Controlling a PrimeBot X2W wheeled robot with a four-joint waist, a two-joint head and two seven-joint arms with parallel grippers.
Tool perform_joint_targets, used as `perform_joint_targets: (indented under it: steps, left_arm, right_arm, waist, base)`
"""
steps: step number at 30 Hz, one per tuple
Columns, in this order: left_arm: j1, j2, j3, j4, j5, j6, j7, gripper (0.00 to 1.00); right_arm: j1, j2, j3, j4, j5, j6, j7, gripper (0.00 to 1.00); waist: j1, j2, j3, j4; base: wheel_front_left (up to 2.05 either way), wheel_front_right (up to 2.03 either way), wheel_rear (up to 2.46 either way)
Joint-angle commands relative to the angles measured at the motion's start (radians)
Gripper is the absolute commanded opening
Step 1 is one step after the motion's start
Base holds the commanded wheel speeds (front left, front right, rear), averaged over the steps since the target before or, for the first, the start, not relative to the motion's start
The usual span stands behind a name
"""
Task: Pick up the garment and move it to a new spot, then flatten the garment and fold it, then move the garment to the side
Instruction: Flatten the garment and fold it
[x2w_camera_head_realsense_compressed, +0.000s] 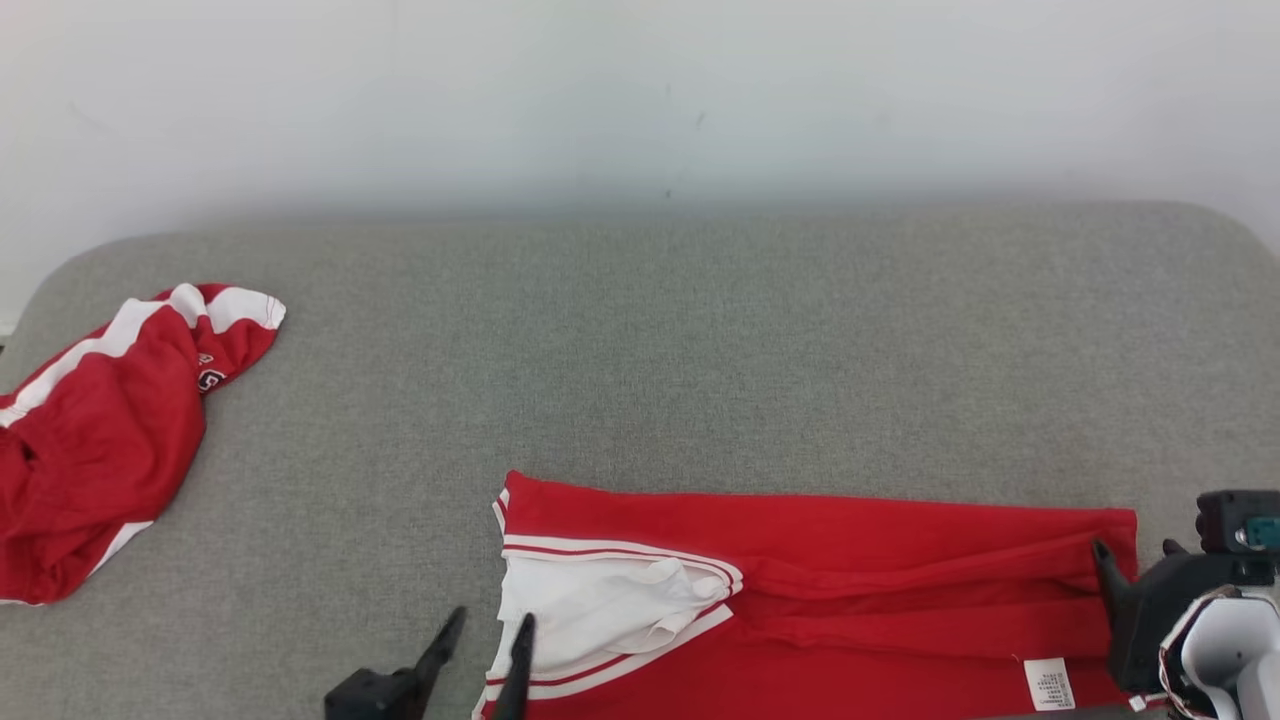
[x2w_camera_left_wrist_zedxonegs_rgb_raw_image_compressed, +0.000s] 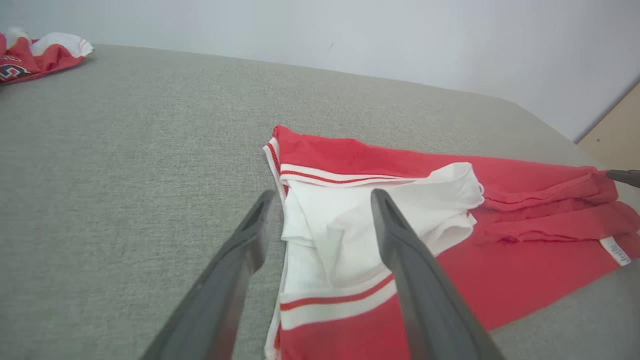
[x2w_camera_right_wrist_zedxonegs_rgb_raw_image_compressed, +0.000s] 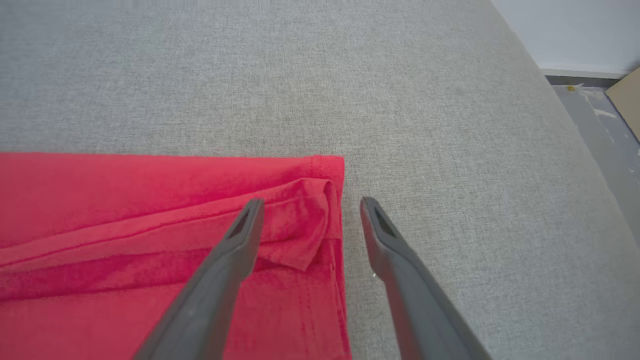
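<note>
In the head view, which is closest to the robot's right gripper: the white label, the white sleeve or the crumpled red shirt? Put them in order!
From the right gripper:
1. White label, just to its left.
2. White sleeve, further left, mid-picture.
3. Crumpled red shirt, far left.

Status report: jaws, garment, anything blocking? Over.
Left, right jaws open, empty, straddling garment ends. Partly folded, flat on grey surface. Second red garment far left, clear.

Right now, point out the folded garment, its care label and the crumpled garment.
folded garment (x2w_camera_head_realsense_compressed: 850, 530): head view, plain red body.
care label (x2w_camera_head_realsense_compressed: 1049, 684): head view, middle of the white tag.
crumpled garment (x2w_camera_head_realsense_compressed: 100, 440): head view, red middle of the heap.
</note>
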Motion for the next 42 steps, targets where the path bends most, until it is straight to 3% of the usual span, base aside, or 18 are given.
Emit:
perform_joint_targets:
  steps: [1, 8, 19, 31, 42]
  left_arm:
    - [0.017, -0.001, 0.012, -0.006, 0.012, 0.008, -0.005, 1.00]
    - [0.131, -0.027, 0.200, -0.132, 0.154, 0.014, -0.005, 1.00]
    - [0.268, -0.094, 0.405, -0.212, 0.327, -0.084, -0.005, 1.00]
    - [0.300, -0.156, 0.496, -0.196, 0.424, -0.178, -0.005, 1.00]
    - [0.282, -0.178, 0.536, -0.189, 0.476, -0.206, -0.006, 1.00]
  right_arm:
    - [0.017, 0.008, -0.006, -0.008, 0.008, -0.002, -0.008, 1.00]
    - [0.107, 0.044, -0.069, -0.095, 0.047, -0.002, -0.026, 1.00]
    - [0.155, 0.078, -0.137, -0.112, 0.053, -0.002, -0.017, 1.00]
    - [0.119, 0.087, -0.186, -0.067, 0.020, -0.002, 0.025, 1.00]
    - [0.072, 0.098, -0.199, -0.005, -0.003, -0.002, 0.021, 1.00]
  waist:
    - [0.0001, 0.0001, -0.025, -0.002]
    - [0.0001, 0.0001, -0.069, 0.001]
    - [0.0001, 0.0001, -0.090, 0.017]
    - [0.0001, 0.0001, -0.066, 0.036]
    - [0.0001, 0.0001, -0.020, 0.044]
  base:
    - [0.00, 0.00, 0.00]
    - [0.00, 0.00, 0.00]
    - [0.00, 0.00, 0.00]
    - [0.00, 0.00, 0.00]
    - [0.00, 0.00, 0.00]
